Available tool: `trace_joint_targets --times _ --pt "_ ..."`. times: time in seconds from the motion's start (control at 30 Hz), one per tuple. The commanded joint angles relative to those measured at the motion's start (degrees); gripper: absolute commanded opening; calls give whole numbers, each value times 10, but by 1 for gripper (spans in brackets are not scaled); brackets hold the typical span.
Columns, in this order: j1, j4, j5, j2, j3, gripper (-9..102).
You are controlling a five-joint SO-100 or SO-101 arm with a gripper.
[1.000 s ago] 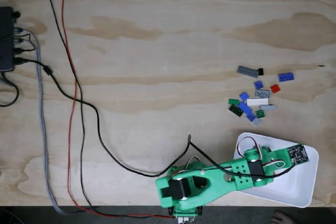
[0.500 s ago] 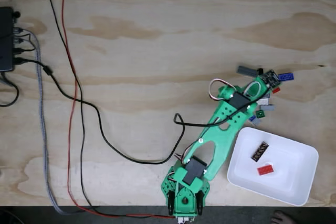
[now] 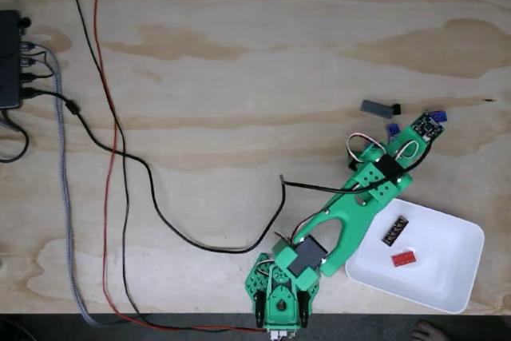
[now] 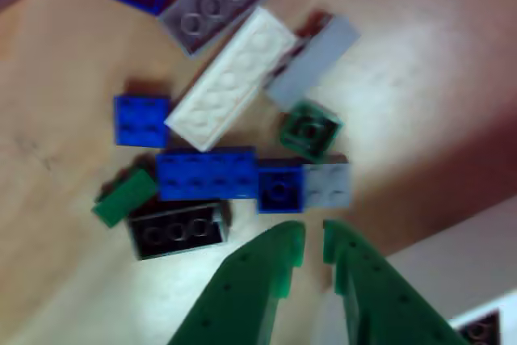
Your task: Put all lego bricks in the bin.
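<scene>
Nearly closed, the empty gripper [image 4: 313,241] hovers over lego bricks [image 4: 226,90]; bin [image 3: 447,289] alongside.

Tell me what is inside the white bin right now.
In the fixed view the shallow white rectangular plastic bin holds two bricks: a dark studded brick and a red brick. The green arm overlaps its upper-left corner, so anything there is hidden.

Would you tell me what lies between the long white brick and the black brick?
In the other view, a long blue brick lies between the white brick and the black brick.
</scene>
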Motion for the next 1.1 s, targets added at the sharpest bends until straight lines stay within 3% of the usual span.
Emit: trace_joint_targets --times 0.0,0.2,0.43,0.73,1.07 --pt "47 -55 -48 70 46 0" --pt "-7 -76 -47 107 93 0" --pt "-69 -42 -33 155 133 0" --pt "-22 -83 -78 151 160 0" --pt "-37 -124 -71 196 236 0"
